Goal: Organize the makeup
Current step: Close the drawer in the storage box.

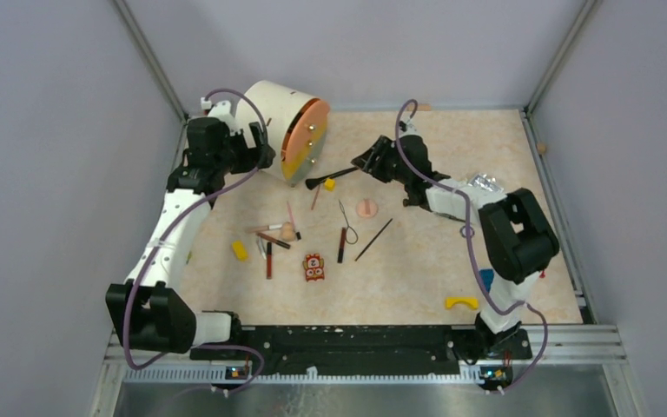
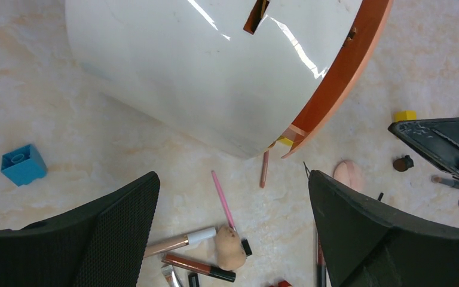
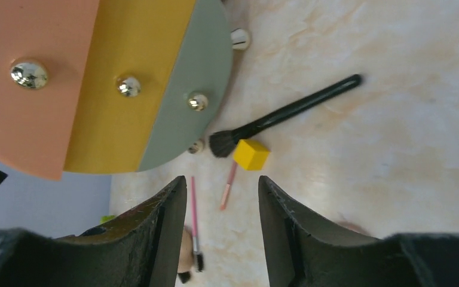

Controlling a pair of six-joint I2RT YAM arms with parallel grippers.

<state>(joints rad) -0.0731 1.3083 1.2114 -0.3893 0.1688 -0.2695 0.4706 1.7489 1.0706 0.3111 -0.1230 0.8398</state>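
Note:
The makeup lies scattered mid-table: a black brush [image 1: 330,178], a peach puff [image 1: 366,208], a black wire-loop tool [image 1: 346,221], a black stick [image 1: 373,240], a red pencil [image 1: 341,245] and a cluster of tubes and pencils [image 1: 274,236]. A white round drawer box [image 1: 282,130] lies on its side at the back left. My left gripper [image 1: 259,155] is open and empty beside the box, above a pink stick [image 2: 222,200] and a peach sponge [image 2: 230,248]. My right gripper [image 1: 366,161] is partly open, closing and empty, hovering near the brush [image 3: 287,110] and a peach pencil [image 3: 229,185].
A yellow block [image 3: 251,154] sits by the brush head. Another yellow block [image 1: 240,250], an orange-red toy figure [image 1: 314,268], a yellow curved piece [image 1: 461,303], a blue block [image 2: 24,164] and crumpled foil [image 1: 486,182] lie around. Walls enclose the table.

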